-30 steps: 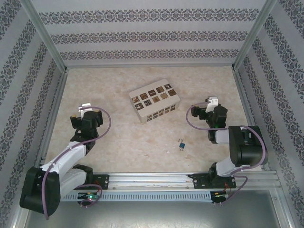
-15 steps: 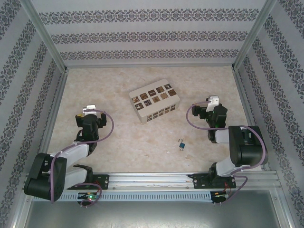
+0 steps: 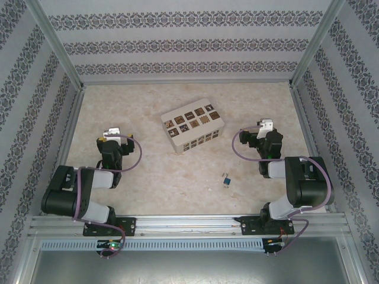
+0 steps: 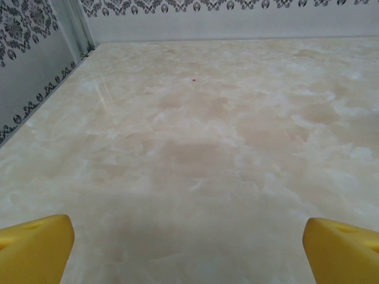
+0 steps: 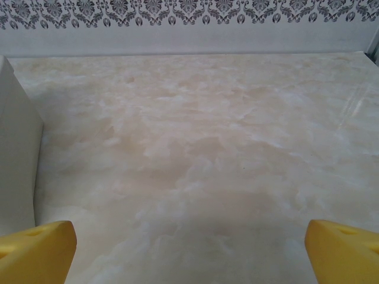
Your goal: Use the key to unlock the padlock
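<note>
The tiny blue padlock (image 3: 227,180) with its silvery part lies on the marble table, front of centre, between the two arms. A faint dark speck (image 3: 208,189) lies just left of it; I cannot tell whether it is the key. My left gripper (image 3: 111,136) sits low at the left, far from the lock, and stands open: its yellow fingertips (image 4: 32,248) are wide apart over bare table. My right gripper (image 3: 264,128) is at the right, beyond the lock, also open, with its yellow fingertips (image 5: 35,251) spread and nothing between them.
A cream box (image 3: 194,125) with dark brown patterned squares stands at mid-table; its pale side (image 5: 18,148) is at the left of the right wrist view. Patterned walls and metal posts (image 3: 56,47) enclose the table on three sides.
The left arm has folded back toward its base, with its elbow swinging up and right and its gripper shifting slightly. The right arm, lock and box have not moved.
</note>
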You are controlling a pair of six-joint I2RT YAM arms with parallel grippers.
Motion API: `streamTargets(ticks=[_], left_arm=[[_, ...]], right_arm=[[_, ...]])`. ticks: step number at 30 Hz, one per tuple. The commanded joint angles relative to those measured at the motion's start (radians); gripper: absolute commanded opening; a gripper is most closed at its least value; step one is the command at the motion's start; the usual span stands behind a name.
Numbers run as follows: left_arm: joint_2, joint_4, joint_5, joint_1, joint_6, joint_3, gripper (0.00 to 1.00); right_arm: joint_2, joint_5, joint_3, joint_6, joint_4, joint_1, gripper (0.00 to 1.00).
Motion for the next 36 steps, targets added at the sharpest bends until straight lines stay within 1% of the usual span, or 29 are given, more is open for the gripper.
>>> streamTargets(ticks=[1,4,6,8,9,10,12,14,16,18,19,21,36], left_arm=[[0.064,0.197,0.04,0.025,-0.003,-0.003,0.99],[0.087,0.191,0.076,0.033,-0.011,-0.002,0.99],[0.152,0.257,0.083,0.043,-0.002,0.014,0.99],[0.099,0.068,0.082,0.046,-0.027,0.066,0.99],[0.104,0.036,0.081,0.047,-0.029,0.084,0.99],[0.132,0.075,0.093,0.047,-0.007,0.091,0.99],[0.112,0.014,0.106,0.049,-0.018,0.103,0.99],[0.13,0.069,0.106,0.049,-0.009,0.094,0.99],[0.117,0.027,0.106,0.049,-0.018,0.101,0.99],[0.127,0.059,0.106,0.049,-0.011,0.095,0.99],[0.121,0.037,0.106,0.049,-0.016,0.098,0.99],[0.127,0.058,0.105,0.049,-0.011,0.095,0.99],[0.124,0.055,0.111,0.049,-0.007,0.093,0.99]], right_arm=[[0.003,0.014,0.018,0.007,0.007,0.013,0.98],[0.003,0.014,0.019,0.007,0.007,0.013,0.98],[0.003,0.016,0.019,0.007,0.006,0.013,0.98],[0.003,0.021,0.019,0.008,0.004,0.013,0.99],[0.003,0.021,0.021,0.008,0.004,0.013,0.98],[0.004,0.023,0.02,0.009,0.003,0.013,0.98],[0.003,0.023,0.019,0.008,0.003,0.013,0.98],[0.002,0.023,0.019,0.008,0.004,0.015,0.99],[0.0,0.026,0.016,0.007,0.006,0.015,0.98],[0.001,0.026,0.016,0.007,0.008,0.016,0.98],[0.0,0.026,0.016,0.007,0.007,0.016,0.98],[0.0,0.03,0.016,0.005,0.009,0.017,0.98],[-0.001,0.059,0.017,-0.002,0.005,0.031,0.98]])
